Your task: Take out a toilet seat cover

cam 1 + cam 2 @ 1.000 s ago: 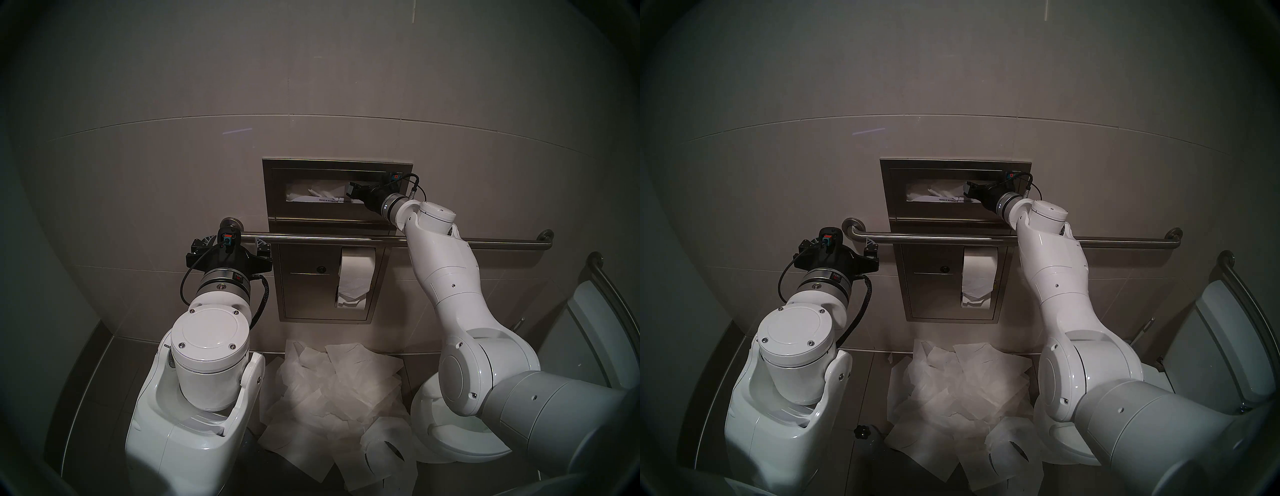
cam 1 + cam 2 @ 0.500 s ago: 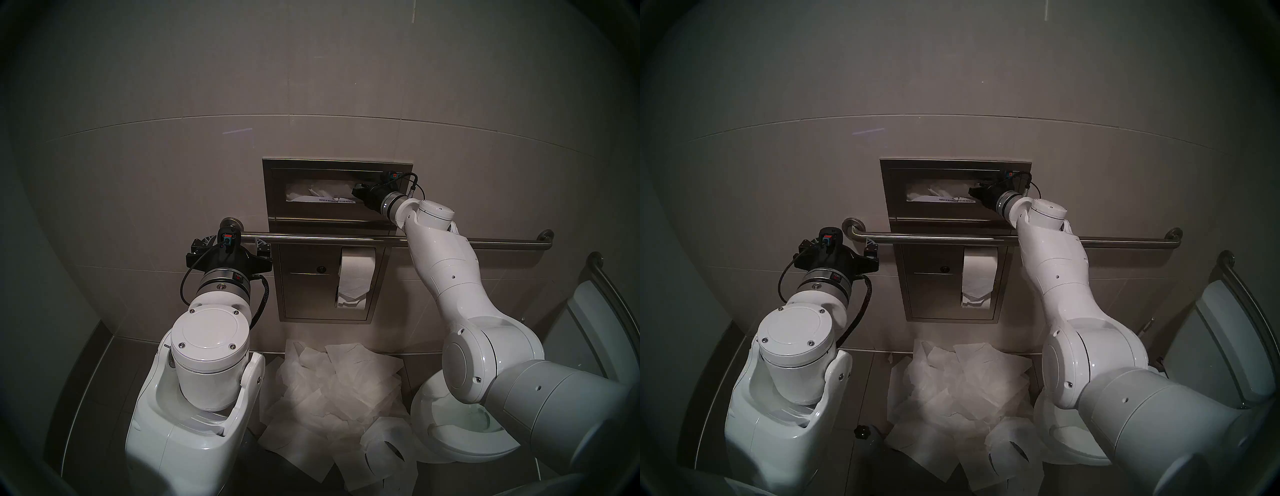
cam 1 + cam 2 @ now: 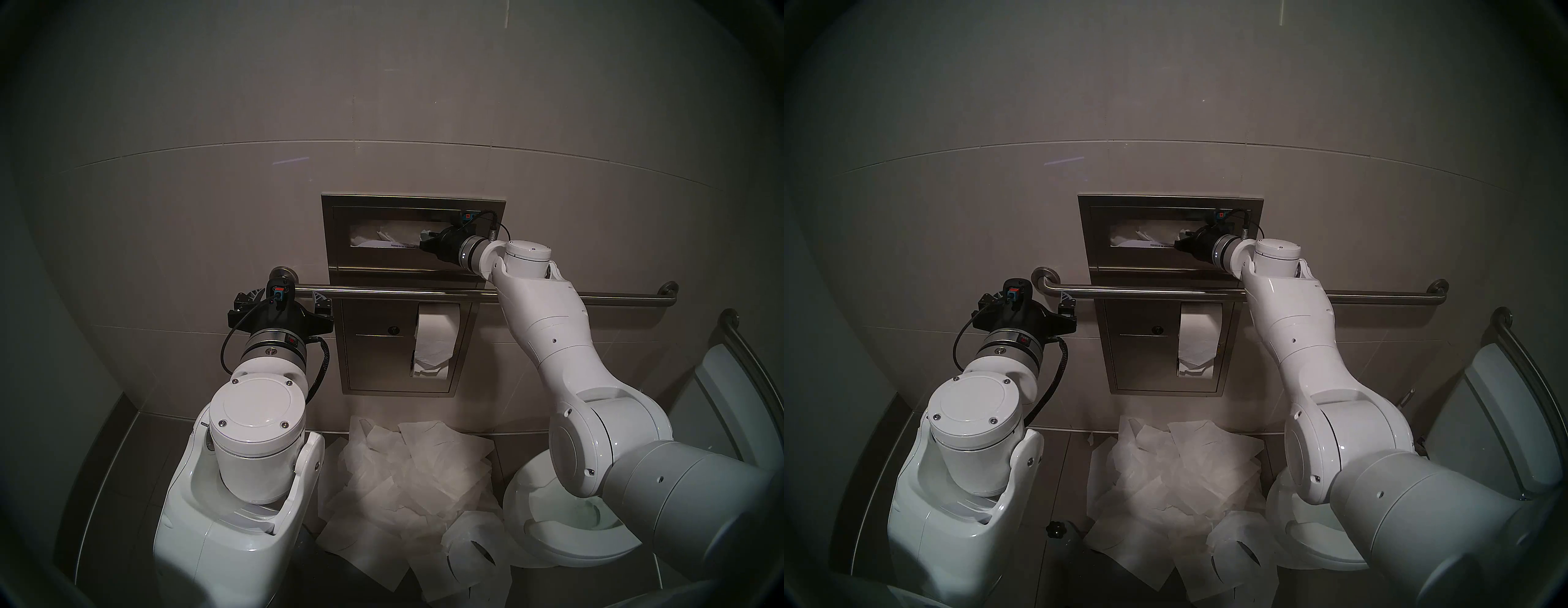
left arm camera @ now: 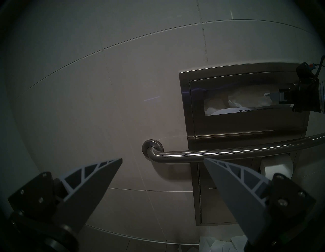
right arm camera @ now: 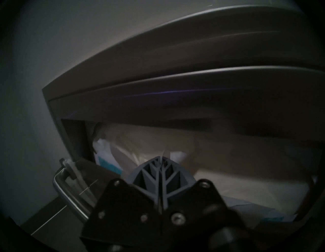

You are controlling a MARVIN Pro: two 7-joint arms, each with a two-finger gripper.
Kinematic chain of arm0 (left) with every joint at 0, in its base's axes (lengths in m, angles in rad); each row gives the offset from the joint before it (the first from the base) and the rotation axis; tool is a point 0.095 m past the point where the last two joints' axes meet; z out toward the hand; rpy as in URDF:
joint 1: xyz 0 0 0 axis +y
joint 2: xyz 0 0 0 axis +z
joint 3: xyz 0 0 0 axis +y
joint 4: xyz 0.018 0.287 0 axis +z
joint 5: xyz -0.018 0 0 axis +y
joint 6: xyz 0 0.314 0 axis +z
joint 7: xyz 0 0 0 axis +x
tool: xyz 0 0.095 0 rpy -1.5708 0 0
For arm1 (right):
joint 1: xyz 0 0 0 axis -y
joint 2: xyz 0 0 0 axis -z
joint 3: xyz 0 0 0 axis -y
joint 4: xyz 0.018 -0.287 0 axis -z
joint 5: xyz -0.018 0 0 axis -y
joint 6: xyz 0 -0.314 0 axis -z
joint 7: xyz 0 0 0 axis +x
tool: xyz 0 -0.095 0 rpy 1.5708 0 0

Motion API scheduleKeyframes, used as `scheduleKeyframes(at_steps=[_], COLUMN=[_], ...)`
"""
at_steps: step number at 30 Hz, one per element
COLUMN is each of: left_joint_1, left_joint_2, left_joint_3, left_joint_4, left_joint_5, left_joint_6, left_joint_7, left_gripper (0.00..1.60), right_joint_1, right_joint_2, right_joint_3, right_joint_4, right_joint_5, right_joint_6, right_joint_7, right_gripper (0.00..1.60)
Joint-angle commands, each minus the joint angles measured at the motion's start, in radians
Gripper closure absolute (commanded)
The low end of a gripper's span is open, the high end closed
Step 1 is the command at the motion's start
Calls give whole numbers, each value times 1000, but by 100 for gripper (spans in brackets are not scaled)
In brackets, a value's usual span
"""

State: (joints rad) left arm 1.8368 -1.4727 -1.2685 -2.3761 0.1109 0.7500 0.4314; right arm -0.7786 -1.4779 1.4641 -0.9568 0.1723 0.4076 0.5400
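Right hand pinched on a seat cover at the dispenser slot; left hand idle, fingers apart.

Since a second ago my right hand (image 3: pixel 425 241) has rolled, shifted left along the slot of the dispenser (image 3: pixel 339 254) and gone from parted to fingers pressed together; a white tip of the toilet seat cover (image 3: pixel 424 233) now sticks up at them. In the right wrist view a thin paper edge stands between the closed fingertips (image 5: pixel 159 162), but blur and dim light hide how much sheet is caught. Left hand (image 4: pixel 162 160) unchanged, fingers wide apart, holding nothing, near the grab bar (image 4: pixel 228 152). Most of the cover sits inside the slot. Printed strip reads "PROVIDED BY THE MANAGEMENT…", the rest covered.
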Motion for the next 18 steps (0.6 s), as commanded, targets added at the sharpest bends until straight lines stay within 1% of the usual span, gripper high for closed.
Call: scheduleKeyframes(at_steps=[1,2,3,6,8,9,10,11,12,18], left_joint_1=[-19,-19,-19,-19,-19,-19,-19,-19,-19,-19], left_joint_2=[-1,-1,-1,-1,-1,-1,-1,-1,-1,-1], left_joint_3=[-1,-1,-1,-1,-1,-2,-2,-2,-2,-2], left_joint_4=[-32,-32,-32,-32,-32,-32,-32,-32,-32,-31], left_joint_5=[5,5,5,5,5,5,5,5,5,5], left_joint_6=[-9,-9,-9,-9,-9,-9,-9,-9,-9,-9], left_joint_7=[2,2,2,2,2,2,2,2,2,2], left_gripper=[0,0,0,0,0,0,0,0,0,0], right_joint_1=[-15,-12,-26,-44,-68,-58,-69,-69,-82,-101], right_joint_2=[19,17,20,27,31,32,36,36,40,52], right_joint_3=[2,7,9,11,21,23,25,25,29,44], right_joint_4=[-123,-112,-136,-159,-198,-181,-202,-202,-227,-275], right_joint_5=[17,24,25,32,36,38,36,36,36,35], right_joint_6=[54,57,70,93,113,109,119,119,129,146], right_joint_7=[46,53,53,67,63,68,66,66,63,60], right_gripper=[160,160,160,160,160,160,160,160,160,160])
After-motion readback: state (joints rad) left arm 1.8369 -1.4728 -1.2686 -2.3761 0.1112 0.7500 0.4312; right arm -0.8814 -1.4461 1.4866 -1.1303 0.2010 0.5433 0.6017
